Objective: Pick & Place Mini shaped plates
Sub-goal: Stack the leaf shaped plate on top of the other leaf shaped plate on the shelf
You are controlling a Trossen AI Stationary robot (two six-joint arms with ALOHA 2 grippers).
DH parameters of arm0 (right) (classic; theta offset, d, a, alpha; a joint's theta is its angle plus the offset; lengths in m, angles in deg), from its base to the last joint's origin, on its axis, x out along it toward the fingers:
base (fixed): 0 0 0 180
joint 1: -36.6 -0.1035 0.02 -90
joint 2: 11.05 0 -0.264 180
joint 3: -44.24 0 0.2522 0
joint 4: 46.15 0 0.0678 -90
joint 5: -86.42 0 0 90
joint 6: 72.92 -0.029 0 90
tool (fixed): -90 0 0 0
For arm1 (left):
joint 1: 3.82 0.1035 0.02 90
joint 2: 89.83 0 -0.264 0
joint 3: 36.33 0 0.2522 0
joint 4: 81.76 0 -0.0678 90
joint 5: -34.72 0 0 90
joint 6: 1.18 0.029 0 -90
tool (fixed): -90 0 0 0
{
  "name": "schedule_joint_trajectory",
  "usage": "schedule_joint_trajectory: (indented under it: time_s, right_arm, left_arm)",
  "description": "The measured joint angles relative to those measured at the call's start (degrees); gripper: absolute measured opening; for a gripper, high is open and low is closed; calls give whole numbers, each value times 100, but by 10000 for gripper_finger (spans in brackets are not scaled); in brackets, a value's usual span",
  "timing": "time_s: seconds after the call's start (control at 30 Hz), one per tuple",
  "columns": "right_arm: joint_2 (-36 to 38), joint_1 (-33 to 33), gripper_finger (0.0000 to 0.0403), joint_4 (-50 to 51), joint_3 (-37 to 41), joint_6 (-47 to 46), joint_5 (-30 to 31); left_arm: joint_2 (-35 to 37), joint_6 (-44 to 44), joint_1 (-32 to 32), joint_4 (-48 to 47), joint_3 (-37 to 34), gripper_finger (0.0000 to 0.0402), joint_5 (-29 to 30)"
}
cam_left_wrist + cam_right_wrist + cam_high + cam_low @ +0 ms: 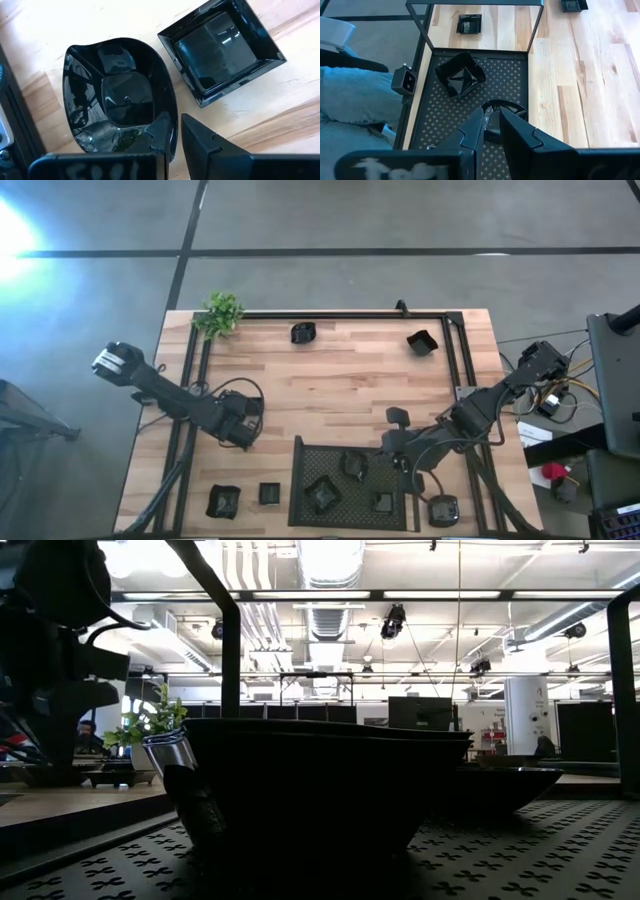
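Note:
Several mini shaped plates are in view, all small, glossy and black. Two lie on the wood at the near left: a rounded one point(120, 100) point(222, 500) and a square one point(220, 50) point(268, 494). My left gripper point(174, 150) point(243, 435) hovers above and short of them, shut and touching nothing. My right gripper point(492, 132) point(400, 458) is over the mesh tray's point(300, 480) right part, nearly shut, high above a round plate point(509, 112). Other plates rest in the tray: an angular one point(461, 75) point(322, 495) and a small square one. My right gripper does not hold the round plate. Nothing is pinched between the two fingers, which slant down at the plate from above. The plate rests on the tray's mesh.
More plates lie on the wood at the far side point(303, 332) point(422, 342) and at the near right point(443, 508). A green plant point(222, 313) stands at the far left corner. A black frame point(330, 314) rims the table. A plate point(320, 780) fills the low view.

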Motion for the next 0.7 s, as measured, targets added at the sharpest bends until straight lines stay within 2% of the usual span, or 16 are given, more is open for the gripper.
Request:
schedule_joint_trajectory:
  time_s: [0.47, 0.7]
  right_arm:
    - [0, 0, 61, 0, 0, 0, 0]
    - [0, 0, 61, 0, 0, 0, 0]
  left_arm:
    - [0, -22, 0, 156, -141, 42, -25]
    - [0, 72, 2, 692, -352, 42, -36]
